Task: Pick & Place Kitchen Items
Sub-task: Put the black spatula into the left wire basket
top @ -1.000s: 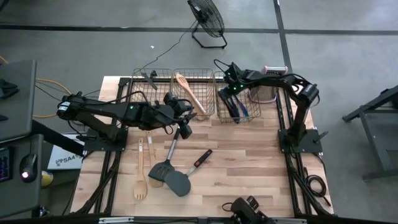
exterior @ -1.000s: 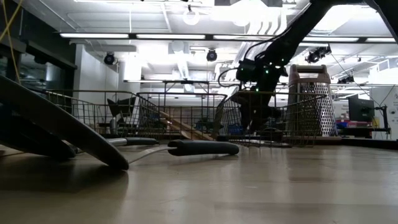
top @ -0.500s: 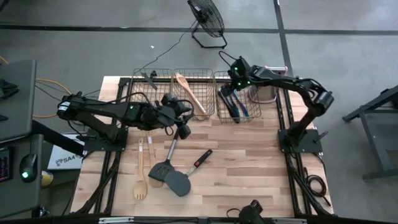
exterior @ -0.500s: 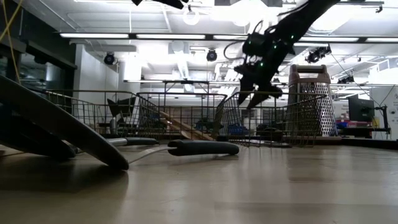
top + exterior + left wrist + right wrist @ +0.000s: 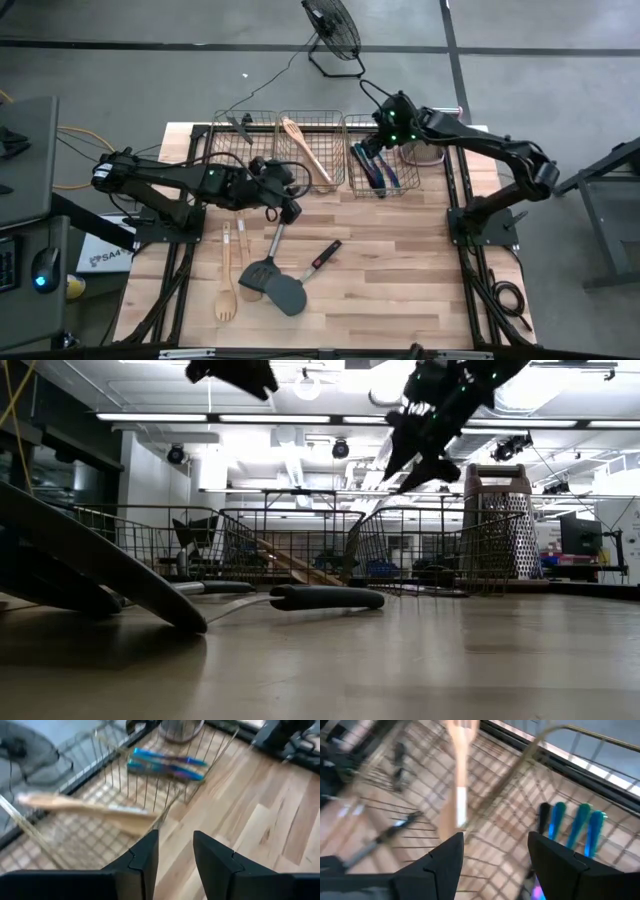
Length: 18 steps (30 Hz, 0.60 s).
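My right gripper [image 5: 384, 132] [image 5: 415, 468] hangs open and empty above the right wire basket [image 5: 392, 190], where slim blue and teal pieces [image 5: 375, 165] [image 5: 580, 825] lie. My left gripper [image 5: 290, 200] [image 5: 176, 840] is open and empty above the table, in front of the middle basket [image 5: 312, 186], which holds a pale wooden spoon [image 5: 300, 145]. Two dark grey spatulas [image 5: 275, 275] and a wooden spoon and fork [image 5: 230, 270] lie flat on the table. The long spatula's handle end [image 5: 281, 232] lies just near my left gripper.
A third wire basket [image 5: 222, 150] at the far left holds a small dark tool [image 5: 243, 125]. The metal box grater [image 5: 428, 140] stands right of the right basket. The table's near right part [image 5: 400, 280] is bare wood.
My right gripper has risen out of the right basket, open and empty, and gone a little toward the table's far right. My left gripper has drawn back slightly toward the table's left. The utensils on the table have kept their places.
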Each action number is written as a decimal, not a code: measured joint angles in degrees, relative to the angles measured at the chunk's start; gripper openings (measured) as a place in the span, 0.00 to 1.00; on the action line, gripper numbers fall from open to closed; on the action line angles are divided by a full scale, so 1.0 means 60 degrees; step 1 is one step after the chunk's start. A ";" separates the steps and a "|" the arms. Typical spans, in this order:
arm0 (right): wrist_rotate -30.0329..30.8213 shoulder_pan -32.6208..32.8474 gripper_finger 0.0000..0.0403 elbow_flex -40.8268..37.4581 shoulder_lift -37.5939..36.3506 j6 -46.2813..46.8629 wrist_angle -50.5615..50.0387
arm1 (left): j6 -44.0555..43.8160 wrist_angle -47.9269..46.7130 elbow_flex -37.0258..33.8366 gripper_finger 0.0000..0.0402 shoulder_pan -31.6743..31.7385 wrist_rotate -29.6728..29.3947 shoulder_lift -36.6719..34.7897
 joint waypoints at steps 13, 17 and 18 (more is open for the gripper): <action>0.0496 0.1933 0.53 0.0000 -0.0835 0.0896 -0.0005 | -0.2630 -0.1853 -0.0546 0.30 0.0000 0.0472 -0.0004; 0.0798 0.2568 0.53 0.0000 -0.0855 0.0912 0.0006 | -0.3007 -0.1638 -0.1173 0.30 0.0000 0.1066 0.0104; 0.0880 0.2715 0.53 0.0000 -0.0855 0.0957 0.0010 | -0.3081 -0.1559 -0.1333 0.30 0.0000 0.1172 0.0139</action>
